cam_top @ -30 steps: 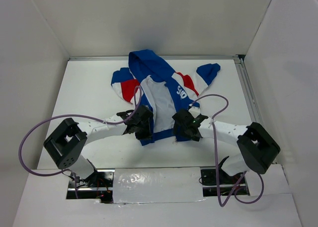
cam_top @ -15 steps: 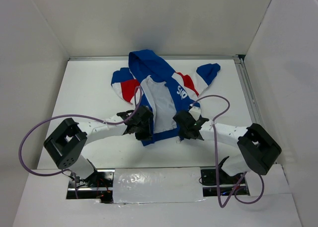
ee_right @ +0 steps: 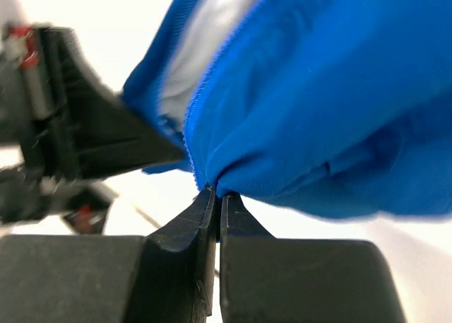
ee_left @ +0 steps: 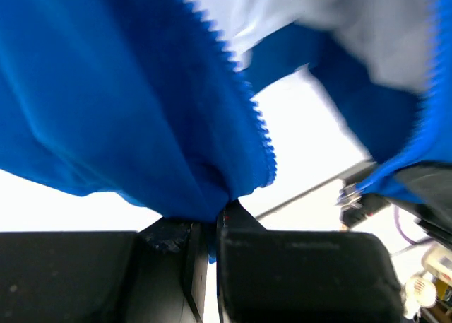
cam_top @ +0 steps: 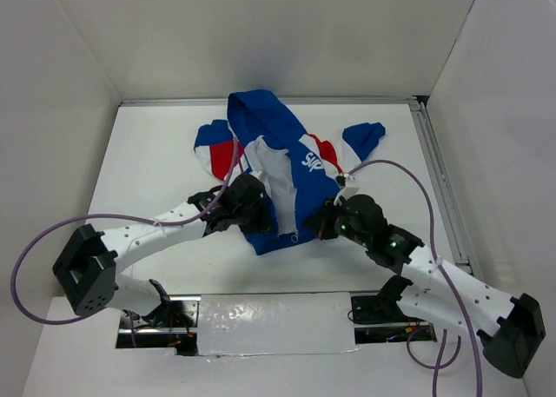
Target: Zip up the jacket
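jacket (cam_top: 300, 167): front open, lying on the table (cam_top: 156, 154), its hem lifted between both arms.
long axis: far to near, hood toward the back wall.
left gripper (ee_left: 214, 220): pinching the jacket's toothed front edge.
right gripper (ee_right: 215, 194): pinching the other front edge.

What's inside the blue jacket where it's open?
White lining shows between the jacket's open front edges. The left gripper and right gripper pinch the hem, hiding it there. Under the jacket is covered.

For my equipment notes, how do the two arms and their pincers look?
The left arm and right arm are white links with blocky black joints; a purple cable loops from each. Left pincer and right pincer: black, tapering to thin tips.
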